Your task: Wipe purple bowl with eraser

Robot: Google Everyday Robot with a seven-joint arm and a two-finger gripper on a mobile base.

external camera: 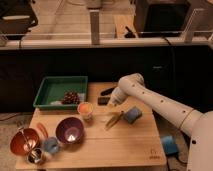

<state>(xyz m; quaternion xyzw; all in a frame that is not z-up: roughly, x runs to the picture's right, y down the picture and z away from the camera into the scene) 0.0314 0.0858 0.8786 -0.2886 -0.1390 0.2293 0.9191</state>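
Note:
The purple bowl (70,131) stands at the front left of the wooden table, glossy inside and empty. The eraser (102,100), a small dark block, lies toward the back middle of the table, right of the green tray. My gripper (111,102) hangs at the end of the white arm, right at the eraser's right end. I cannot tell if it touches the eraser. The bowl is well to the front left of the gripper.
A green tray (56,90) with dark grapes (71,97) sits at the back left. An orange cup (85,109), a yellow-green item (114,119), a blue pad (132,115) and a black-handled tool (107,91) surround the gripper. An orange-red bowl (24,141) and small cups are at the front left.

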